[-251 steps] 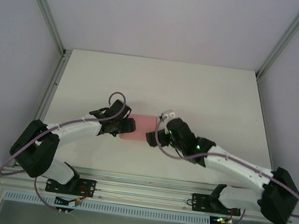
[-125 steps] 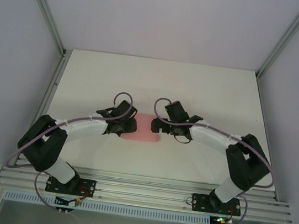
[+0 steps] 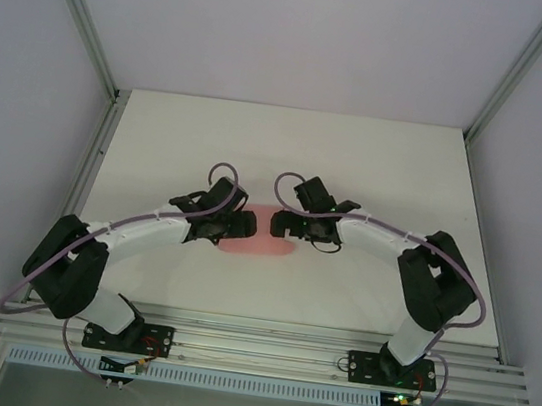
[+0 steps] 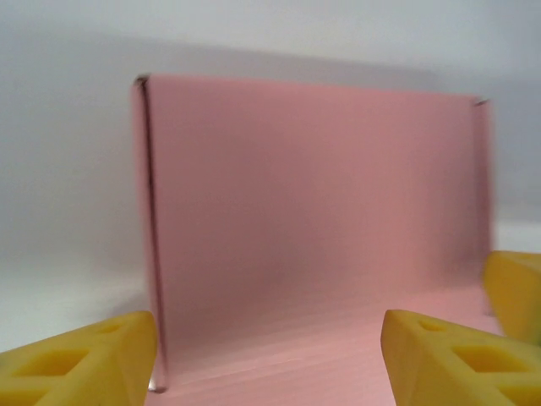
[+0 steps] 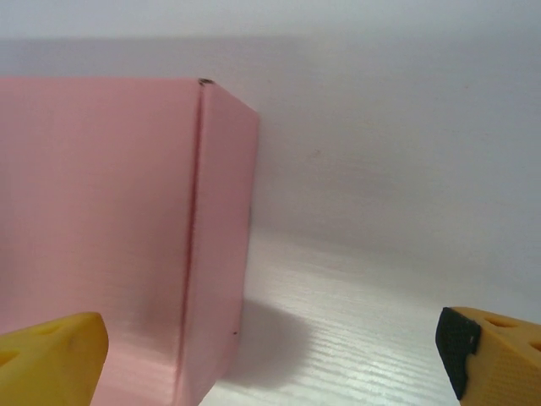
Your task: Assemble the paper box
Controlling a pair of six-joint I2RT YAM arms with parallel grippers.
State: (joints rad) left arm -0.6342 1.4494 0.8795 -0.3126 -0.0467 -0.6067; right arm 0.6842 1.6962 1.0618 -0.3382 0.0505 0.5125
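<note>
The pink paper box [image 3: 258, 243] lies at the middle of the table between my two grippers. In the left wrist view one upright wall of the paper box [image 4: 313, 203] faces me, and pink card runs on toward the camera along the table. My left gripper [image 4: 270, 364] is open, its yellow fingers [image 4: 84, 359] wide apart on either side of that card. Seen from above, the left gripper [image 3: 236, 224] is at the box's left end and the right gripper [image 3: 280, 227] at its right end. My right gripper [image 5: 270, 359] is open beside a box corner [image 5: 203, 237].
The white table [image 3: 385, 179] spreads out behind and to both sides of the box. Metal frame posts [image 3: 76, 9] rise at the back corners, and a rail [image 3: 261, 343] runs along the near edge. The right arm's elbow [image 3: 437, 277] stands raised at the right.
The right arm has swung from low along the near edge to a raised elbow, its gripper now reaching the box from the right. The left gripper has edged slightly right.
</note>
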